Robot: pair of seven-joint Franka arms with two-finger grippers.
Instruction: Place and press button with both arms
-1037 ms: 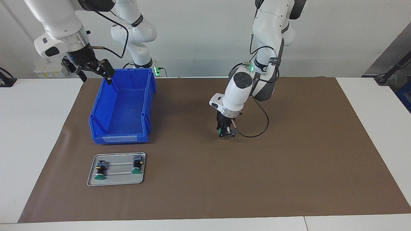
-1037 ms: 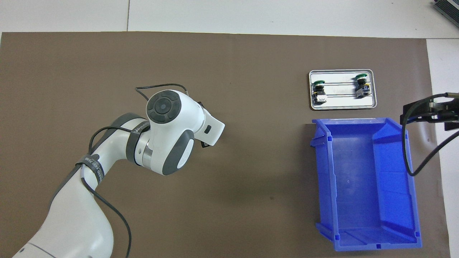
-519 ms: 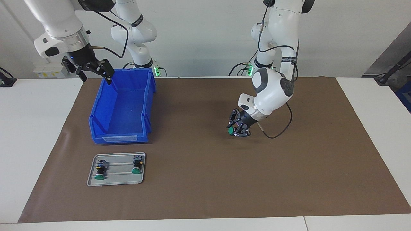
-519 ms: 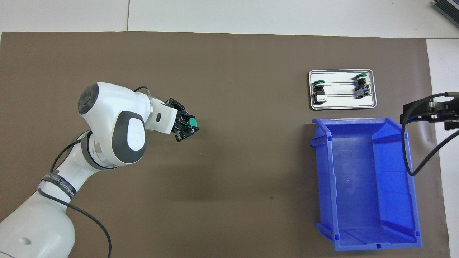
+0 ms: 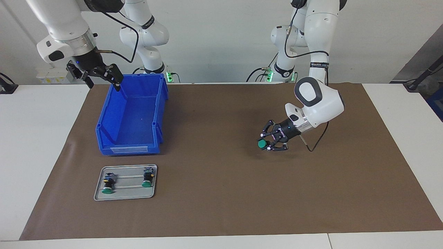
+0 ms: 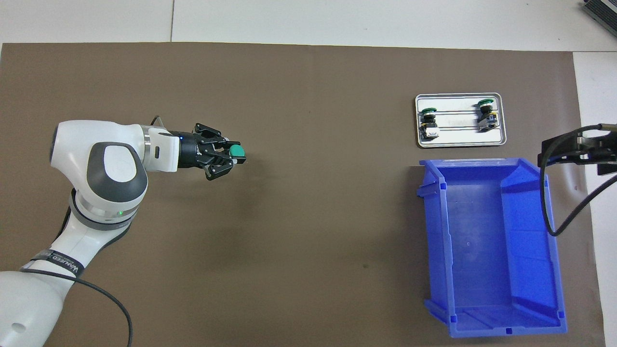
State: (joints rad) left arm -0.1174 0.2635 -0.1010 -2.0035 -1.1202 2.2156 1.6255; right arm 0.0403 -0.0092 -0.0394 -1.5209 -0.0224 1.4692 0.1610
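Observation:
My left gripper (image 5: 268,144) (image 6: 230,155) is shut on the button (image 5: 262,144) (image 6: 236,152), a small switch whose round green cap points toward the right arm's end of the table. The gripper is tilted about halfway between down and level, low over the brown mat. My right gripper (image 5: 100,76) (image 6: 576,150) hangs open and holds nothing, raised over the blue bin's edge at the right arm's end; that arm waits.
A blue bin (image 5: 133,116) (image 6: 491,246) stands on the brown mat (image 5: 221,193) toward the right arm's end. Farther from the robots than the bin lies a grey tray (image 5: 125,195) (image 6: 460,142) with two green-capped switches (image 5: 108,185) (image 5: 148,178).
The left arm has swung its wrist from pointing down to about halfway level and carried the button toward its own end of the table. The right arm has not moved.

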